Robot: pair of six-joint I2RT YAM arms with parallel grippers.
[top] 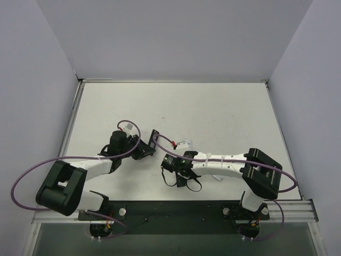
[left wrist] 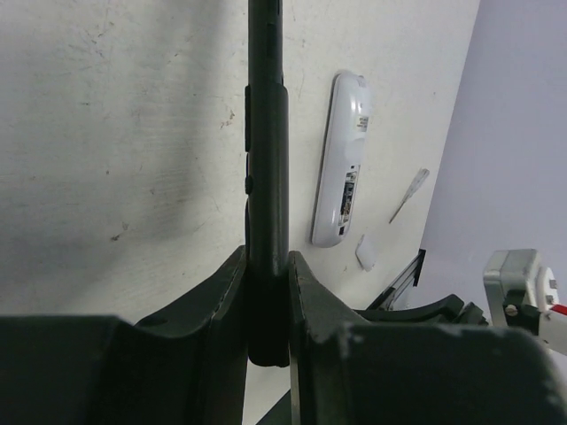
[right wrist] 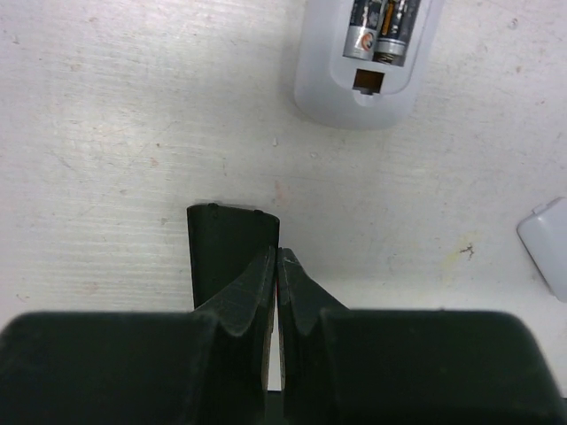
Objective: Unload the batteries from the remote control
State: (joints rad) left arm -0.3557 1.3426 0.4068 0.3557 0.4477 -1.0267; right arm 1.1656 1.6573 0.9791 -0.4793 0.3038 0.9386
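Well, the batteries (right wrist: 394, 27) are right at the top edge of the right wrist view: two slim little cylinders lying side by side in the open compartment of the white remote (right wrist: 354, 97). The one on the left is silvery grey with a reddish mark. The one on the right is darker with an orange-copper band. Only their lower ends show, as the frame cuts off the rest. Below them in the tray sits a small square slot, and the remote's rounded pale end points down the frame.

From the left wrist camera that same white remote lies flat on the bench (left wrist: 115, 133), right of centre, back side up, with the compartment uncovered.

Lower in the right wrist view, the right hand (right wrist: 277, 261) has its two fingers pressed together with nothing visibly between them. A flat black piece (right wrist: 226, 235) lies on the bench just behind the left fingertip, but I can't tell whether they touch. A small white piece (right wrist: 545, 248) sits at the right edge.

On the other side, the left hand (left wrist: 266, 266) is pinching a black remote (left wrist: 266, 133) edge-on, and it runs straight up the middle of the frame. Right of the white remote lies a thin pale stick (left wrist: 407, 195).
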